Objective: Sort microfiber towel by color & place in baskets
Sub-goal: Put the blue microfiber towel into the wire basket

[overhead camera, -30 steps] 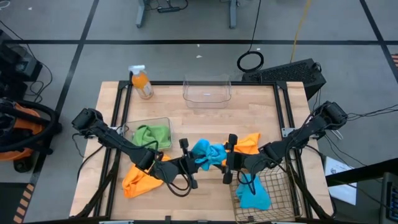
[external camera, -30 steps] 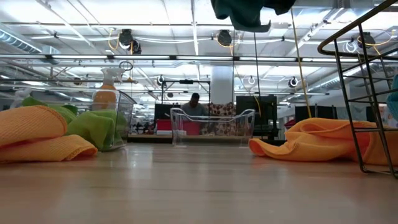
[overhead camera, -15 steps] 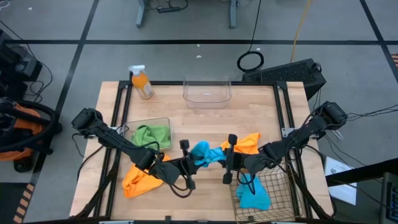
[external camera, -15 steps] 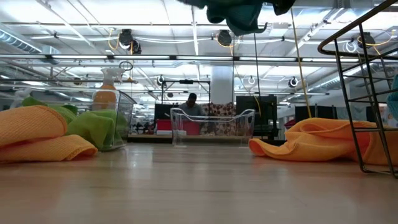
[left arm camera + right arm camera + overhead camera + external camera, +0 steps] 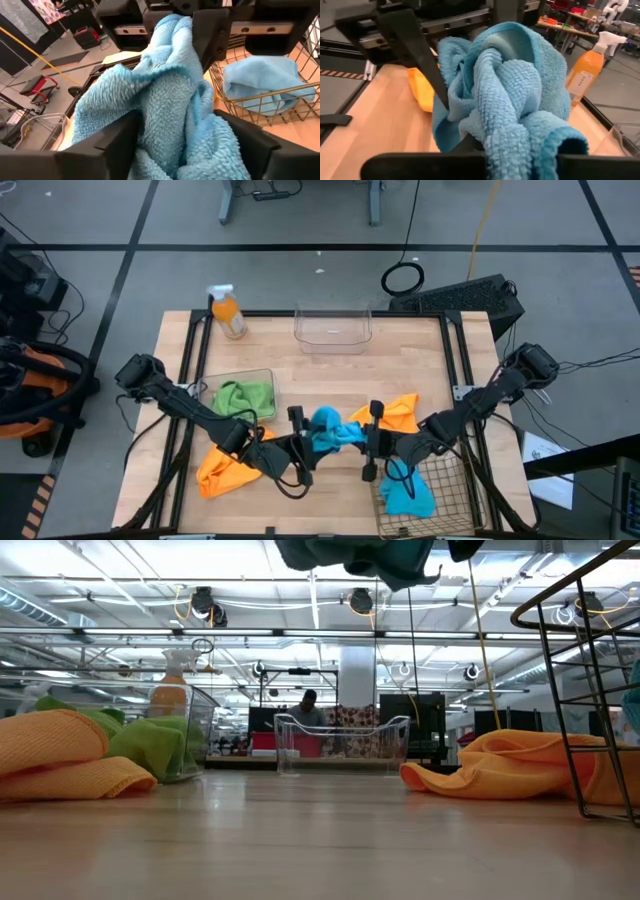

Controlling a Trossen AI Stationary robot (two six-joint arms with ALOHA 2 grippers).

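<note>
The blue towel [image 5: 328, 427] is clenched by the right end effector [image 5: 366, 442] and released by the left end effector [image 5: 297, 442], so 1 arm can carry it to the wire basket [image 5: 452, 480].

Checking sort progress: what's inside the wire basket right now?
One blue towel lies in the wire-mesh basket. The right gripper overlaps its far left corner; anything beneath the towel is hidden.

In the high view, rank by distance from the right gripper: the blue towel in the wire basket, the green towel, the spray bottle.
From the right gripper:
1. Blue towel in the wire basket, close by at the near right corner.
2. Green towel, in the clear tub on the left.
3. Spray bottle, at the far left corner.
</note>
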